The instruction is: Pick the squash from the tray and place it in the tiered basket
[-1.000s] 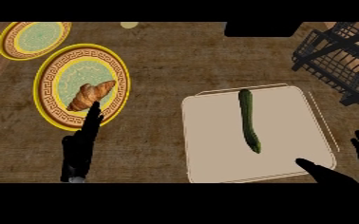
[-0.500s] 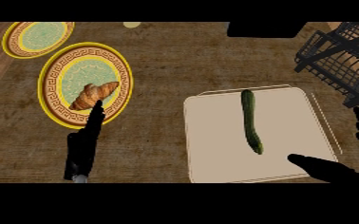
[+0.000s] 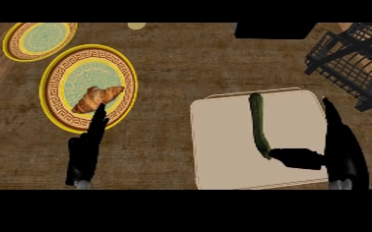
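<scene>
A long dark green squash (image 3: 258, 124) lies lengthwise on the beige tray (image 3: 225, 142) at the lower right. My right hand (image 3: 341, 150) stands over the tray's right edge, fingers straight and pointing up the view, thumb (image 3: 298, 158) stretched left until its tip meets the squash's near end. The black wire tiered basket (image 3: 341, 61) sits at the upper right, partly cut off by the view's edge. My left hand (image 3: 87, 150) rests open at the lower left, fingers up, its tips over a plate's rim.
A yellow-rimmed plate (image 3: 73, 76) holds a croissant (image 3: 97, 99) at the left. A second yellow-rimmed plate (image 3: 38, 38) lies at the upper left. A dark block (image 3: 274, 29) stands at the back, and a small pale disc (image 3: 136, 25) lies near the counter's far edge.
My right hand has come further into view and moved left over the tray, its thumb reaching the squash's near end. The left hand has hardly moved.
</scene>
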Tool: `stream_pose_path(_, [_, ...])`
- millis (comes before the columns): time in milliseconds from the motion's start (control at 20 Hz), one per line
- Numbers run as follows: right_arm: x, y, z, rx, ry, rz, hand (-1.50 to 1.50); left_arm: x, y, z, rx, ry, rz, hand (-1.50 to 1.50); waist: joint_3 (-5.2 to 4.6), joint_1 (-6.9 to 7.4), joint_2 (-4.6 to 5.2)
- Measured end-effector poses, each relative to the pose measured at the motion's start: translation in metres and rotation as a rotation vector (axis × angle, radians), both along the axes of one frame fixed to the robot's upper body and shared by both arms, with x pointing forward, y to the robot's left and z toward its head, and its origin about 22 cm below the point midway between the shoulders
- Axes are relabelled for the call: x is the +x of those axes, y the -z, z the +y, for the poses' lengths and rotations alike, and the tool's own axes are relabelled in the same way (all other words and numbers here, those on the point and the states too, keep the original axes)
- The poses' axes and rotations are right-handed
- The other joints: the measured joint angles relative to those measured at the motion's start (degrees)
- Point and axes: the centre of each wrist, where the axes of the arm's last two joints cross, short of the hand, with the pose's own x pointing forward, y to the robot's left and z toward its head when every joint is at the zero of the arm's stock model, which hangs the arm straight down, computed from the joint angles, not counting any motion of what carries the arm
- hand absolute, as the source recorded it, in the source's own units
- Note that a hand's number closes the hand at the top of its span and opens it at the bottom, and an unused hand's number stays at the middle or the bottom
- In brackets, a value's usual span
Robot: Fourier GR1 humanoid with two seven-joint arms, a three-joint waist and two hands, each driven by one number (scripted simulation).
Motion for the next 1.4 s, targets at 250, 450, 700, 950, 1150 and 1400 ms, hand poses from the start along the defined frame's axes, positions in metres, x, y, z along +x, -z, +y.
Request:
stream_pose_path(250, [0.021,0.006,0.017,-0.004,-0.019,0.064,-1.5,-0.002,0.001,0.001,0.007,0.0,-0.005,0.0,0.01,-0.05,0.0])
stream_pose_path(450, [0.035,0.009,0.033,0.013,-0.045,0.079,-1.5,-0.002,0.003,0.0,0.003,-0.005,0.004,0.0,0.07,-0.38,-0.06])
stream_pose_path(700, [0.051,0.014,0.049,0.02,-0.067,0.123,-1.5,-0.001,0.002,0.003,0.001,-0.012,0.003,0.0,0.1,-0.55,-0.11])
stream_pose_path(950, [0.064,0.02,0.045,0.036,-0.071,0.218,-1.5,0.0,0.001,0.002,0.001,-0.008,0.011,0.0,0.1,-0.67,-0.08])
stream_pose_path(1150, [0.069,0.02,0.049,0.05,-0.088,0.26,-1.5,-0.002,-0.001,0.002,-0.005,-0.013,0.012,0.0,0.08,-0.77,-0.15])
stream_pose_path(1400, [0.073,0.029,0.05,0.058,-0.099,0.299,-1.5,-0.003,0.003,0.003,-0.004,-0.014,0.003,0.0,0.1,-0.95,-0.15])
